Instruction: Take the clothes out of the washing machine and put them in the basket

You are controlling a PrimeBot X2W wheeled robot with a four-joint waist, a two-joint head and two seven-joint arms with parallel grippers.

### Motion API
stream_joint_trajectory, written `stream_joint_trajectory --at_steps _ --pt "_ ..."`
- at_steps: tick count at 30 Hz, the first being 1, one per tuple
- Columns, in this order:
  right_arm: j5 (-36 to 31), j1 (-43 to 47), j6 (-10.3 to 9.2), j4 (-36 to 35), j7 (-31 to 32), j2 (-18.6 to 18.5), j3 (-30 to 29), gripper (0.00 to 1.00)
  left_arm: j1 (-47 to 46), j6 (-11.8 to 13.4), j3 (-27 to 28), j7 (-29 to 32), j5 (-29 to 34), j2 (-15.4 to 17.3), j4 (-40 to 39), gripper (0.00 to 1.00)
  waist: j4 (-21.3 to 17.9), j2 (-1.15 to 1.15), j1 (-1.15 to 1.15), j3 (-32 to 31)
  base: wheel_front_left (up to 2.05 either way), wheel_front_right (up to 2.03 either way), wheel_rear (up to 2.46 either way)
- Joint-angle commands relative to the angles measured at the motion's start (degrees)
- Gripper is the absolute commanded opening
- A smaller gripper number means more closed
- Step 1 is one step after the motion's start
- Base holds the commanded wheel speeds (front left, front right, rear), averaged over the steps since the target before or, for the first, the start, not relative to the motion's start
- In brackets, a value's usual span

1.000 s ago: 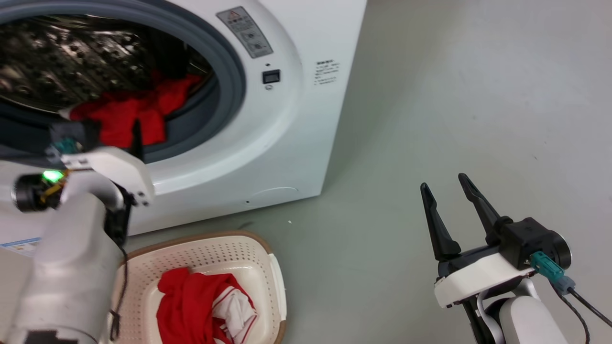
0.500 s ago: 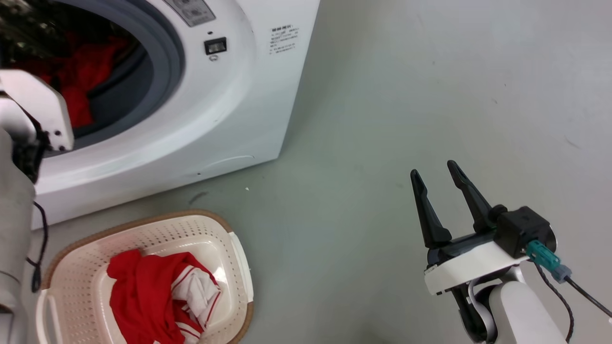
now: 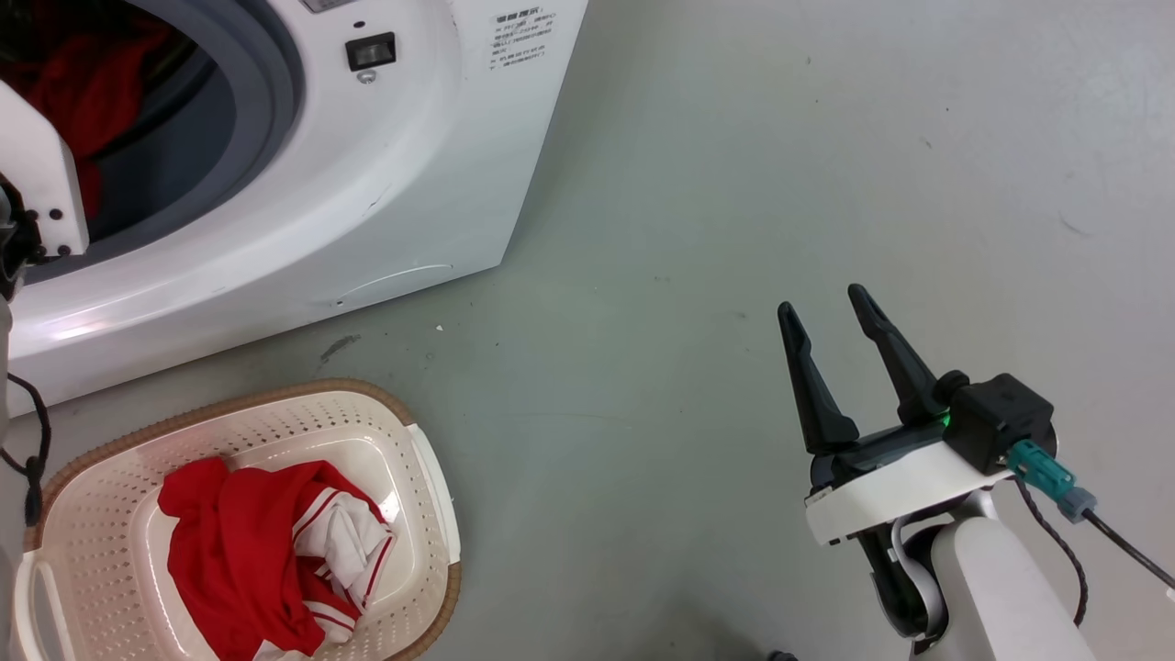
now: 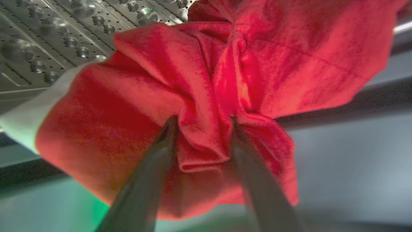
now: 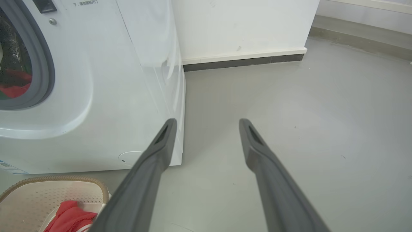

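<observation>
1 red garment (image 4: 209, 80) lies at the mouth of the washer (image 3: 413, 184), against the drum (image 4: 48, 38). A fold of it is clamped between the fingers of the left gripper (image 4: 202, 120). Further red and white clothes (image 3: 248, 551) sit in the basket (image 3: 275, 431), on the floor (image 3: 734, 184) just before the washer. The right gripper (image 3: 822, 298) hangs over the floor, well apart from the basket, its 2 fingers spread.

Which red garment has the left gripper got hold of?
The plain red garment at the drum of the washing machine, bunched in the left gripper. The red-and-white striped garment lies in the basket, untouched.
</observation>
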Motion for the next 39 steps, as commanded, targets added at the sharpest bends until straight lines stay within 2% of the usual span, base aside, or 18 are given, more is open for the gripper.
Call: stream_joint_trajectory --at_steps 1,8,14,27,32,39 --pt "0.3 -1.0 -0.05 -0.4 -0.3 0.1 -0.3 1.0 1.1 0.4 -0.2 0.4 -0.3 -0.6 1.0 0.0 0.1 0.0 -0.01 0.0 0.0 0.0 0.0" --pt "-0.8 -0.8 -0.06 -0.3 -0.2 0.1 -1.1 1.0 1.7 1.6 -0.4 -7.2 -0.2 -0.1 -2.2 0.0 1.3 0.0 -0.01 -1.5 0.0 0.0 0.0" --pt "-2.3 0.1 -0.06 0.2 -0.3 0.1 -2.1 1.0 4.3 3.0 0.4 -17.2 -1.4 -2.3 -4.0 0.0 3.2 0.0 -0.01 -5.3 0.0 0.0 0.0" --pt "-5.1 3.1 -0.05 0.1 1.1 0.1 -4.0 1.0 10.9 2.5 1.0 -35.8 -3.7 -7.8 -3.8 0.0 6.8 0.0 -0.01 -14.6 0.0 0.0 0.0" --pt "-6.1 4.9 -0.05 -0.9 2.6 0.1 -4.8 1.0 13.3 1.9 1.3 -38.7 -4.5 -9.6 -5.2 0.0 8.2 0.0 -0.01 -18.1 0.0 0.0 0.0" --pt "-6.7 7.7 -0.05 -2.9 4.4 0.1 -6.5 1.0 16.9 0.5 1.4 -39.4 -5.2 -11.1 -10.1 0.0 10.6 0.0 -0.01 -21.6 0.0 0.0 0.0"
